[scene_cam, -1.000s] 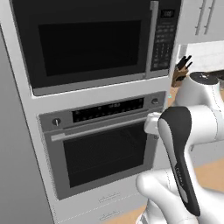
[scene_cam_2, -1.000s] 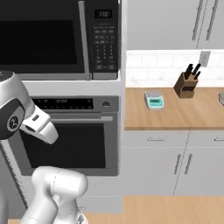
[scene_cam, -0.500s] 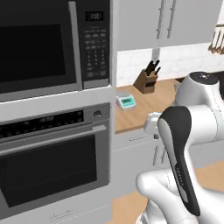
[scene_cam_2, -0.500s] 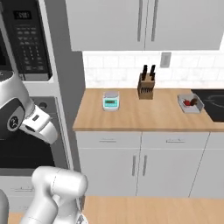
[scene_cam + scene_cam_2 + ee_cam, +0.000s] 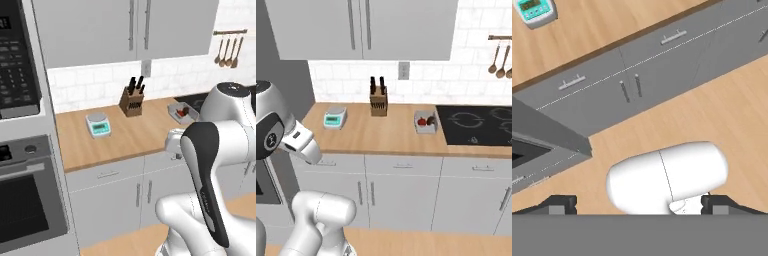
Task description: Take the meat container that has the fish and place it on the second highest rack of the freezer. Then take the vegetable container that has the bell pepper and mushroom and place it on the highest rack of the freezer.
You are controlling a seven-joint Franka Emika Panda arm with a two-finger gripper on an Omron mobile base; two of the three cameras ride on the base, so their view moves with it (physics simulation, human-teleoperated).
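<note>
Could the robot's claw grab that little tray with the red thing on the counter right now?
Probably not yet. The tray sits far along the counter, beside the black cooktop, while the open claw points down at the floor in front of the cabinets. Nothing blocks the tray; the arm just isn't near it.

Both base views look forward and down from behind the arm, sharing the counter with scale and knife block. The hand view looks down on drawer fronts and floor.
</note>
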